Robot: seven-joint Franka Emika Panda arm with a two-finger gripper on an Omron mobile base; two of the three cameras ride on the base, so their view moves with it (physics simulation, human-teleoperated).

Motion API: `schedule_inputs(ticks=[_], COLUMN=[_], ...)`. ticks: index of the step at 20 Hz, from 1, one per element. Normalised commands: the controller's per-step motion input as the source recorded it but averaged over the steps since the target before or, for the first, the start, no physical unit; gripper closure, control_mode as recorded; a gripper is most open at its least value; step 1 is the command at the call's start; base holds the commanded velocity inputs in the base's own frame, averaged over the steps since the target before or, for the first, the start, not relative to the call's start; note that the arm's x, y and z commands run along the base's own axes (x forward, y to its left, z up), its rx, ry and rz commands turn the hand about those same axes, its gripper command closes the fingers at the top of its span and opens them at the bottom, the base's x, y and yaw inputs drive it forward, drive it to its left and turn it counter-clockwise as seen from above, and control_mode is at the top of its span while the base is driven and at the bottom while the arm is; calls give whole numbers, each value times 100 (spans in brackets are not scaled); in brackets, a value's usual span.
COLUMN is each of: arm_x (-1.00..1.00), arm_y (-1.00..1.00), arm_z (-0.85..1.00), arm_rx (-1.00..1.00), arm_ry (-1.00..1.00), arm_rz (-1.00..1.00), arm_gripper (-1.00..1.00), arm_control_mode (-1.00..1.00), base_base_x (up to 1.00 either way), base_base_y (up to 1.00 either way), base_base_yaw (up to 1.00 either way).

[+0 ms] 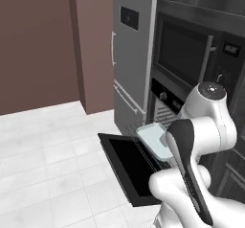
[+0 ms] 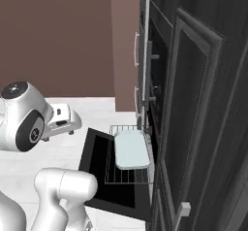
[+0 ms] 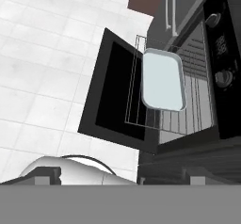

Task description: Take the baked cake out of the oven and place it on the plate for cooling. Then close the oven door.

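The oven [image 1: 164, 96] has its oven door [image 1: 125, 166] [image 2: 96, 163] [image 3: 116, 94] swung down flat and open. A wire rack [image 2: 127, 174] [image 3: 188, 120] is pulled out over the door. On the rack lies a pale blue tray [image 1: 155, 141] [image 2: 131, 149] [image 3: 163, 79] that looks bare on top. The cake and the plate are out of view. My gripper [image 3: 124, 178] hangs high above the door and looks down on it, open, with its fingertips wide apart and nothing between them.
A steel fridge [image 1: 130, 54] stands left of the oven and a black microwave [image 1: 184, 51] sits above it. Tall dark cabinets [image 2: 203, 104] run along the right. White tiled floor [image 1: 48, 165] lies open to the left, below a brown wall.
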Motion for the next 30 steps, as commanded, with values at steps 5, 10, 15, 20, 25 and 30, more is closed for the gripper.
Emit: schedule_inputs(ticks=[5,10,15,20,25,30], arm_x=[0,0,0,-1,21,43], arm_y=[0,0,1,65,64,20], arm_z=[0,0,0,-11,-40,-62], arm_rx=[0,0,0,-5,-5,0], arm_ry=[0,0,0,-2,0,0], arm_rz=[0,0,-2,-1,-3,-6], arm_gripper=[-100,-100,-100,-100,-100,-100], arm_control_mode=[100,100,-100,-100,-100,-100], base_base_x=[39,62,7,0,0,0], base_base_y=[-33,-12,0,0,0,0], base_base_yaw=[-9,-10,-5,0,0,0])
